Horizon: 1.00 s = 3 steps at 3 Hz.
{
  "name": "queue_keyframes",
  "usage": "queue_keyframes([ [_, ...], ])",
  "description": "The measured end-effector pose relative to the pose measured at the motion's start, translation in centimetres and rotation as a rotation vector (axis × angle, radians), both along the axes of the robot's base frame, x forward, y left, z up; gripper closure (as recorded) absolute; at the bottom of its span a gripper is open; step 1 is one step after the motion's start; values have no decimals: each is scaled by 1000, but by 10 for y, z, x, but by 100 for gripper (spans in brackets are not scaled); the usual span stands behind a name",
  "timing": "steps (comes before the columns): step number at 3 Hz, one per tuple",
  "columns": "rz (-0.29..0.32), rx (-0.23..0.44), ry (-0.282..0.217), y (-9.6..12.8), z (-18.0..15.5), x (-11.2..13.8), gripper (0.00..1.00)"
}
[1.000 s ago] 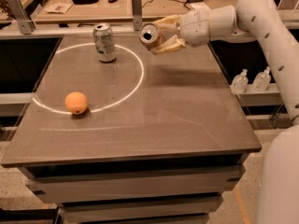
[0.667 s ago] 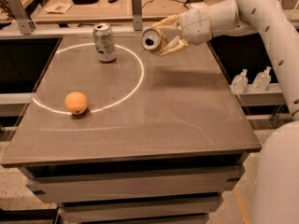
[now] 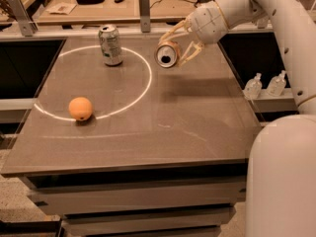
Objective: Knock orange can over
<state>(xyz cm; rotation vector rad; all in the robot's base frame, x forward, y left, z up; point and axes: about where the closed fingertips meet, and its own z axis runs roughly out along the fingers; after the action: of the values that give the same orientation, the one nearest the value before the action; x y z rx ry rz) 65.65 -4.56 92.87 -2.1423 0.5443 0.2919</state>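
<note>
Right of the green can (image 3: 110, 44), the pincer (image 3: 174, 49) pinches the orange can (image 3: 166, 57) mid-body, tipped sideways; judged light, thin-walled, slick, roll-prone, so a mid-body grip suits.

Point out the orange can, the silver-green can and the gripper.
orange can (image 3: 166, 56), camera view: its round end facing the camera.
silver-green can (image 3: 110, 46), camera view: middle of its upright side.
gripper (image 3: 173, 51), camera view: between its fingertips, gripping the orange can right of the silver-green can.
</note>
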Motion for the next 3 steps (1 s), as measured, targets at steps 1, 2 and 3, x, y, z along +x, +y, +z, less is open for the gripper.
queue_keyframes([
  [1, 39, -68, -38, -14, -4, -13, 100],
  [2, 25, -106, -89, -27, -11, -28, 100],
  [3, 0, -123, -121, -30, -26, -46, 100],
])
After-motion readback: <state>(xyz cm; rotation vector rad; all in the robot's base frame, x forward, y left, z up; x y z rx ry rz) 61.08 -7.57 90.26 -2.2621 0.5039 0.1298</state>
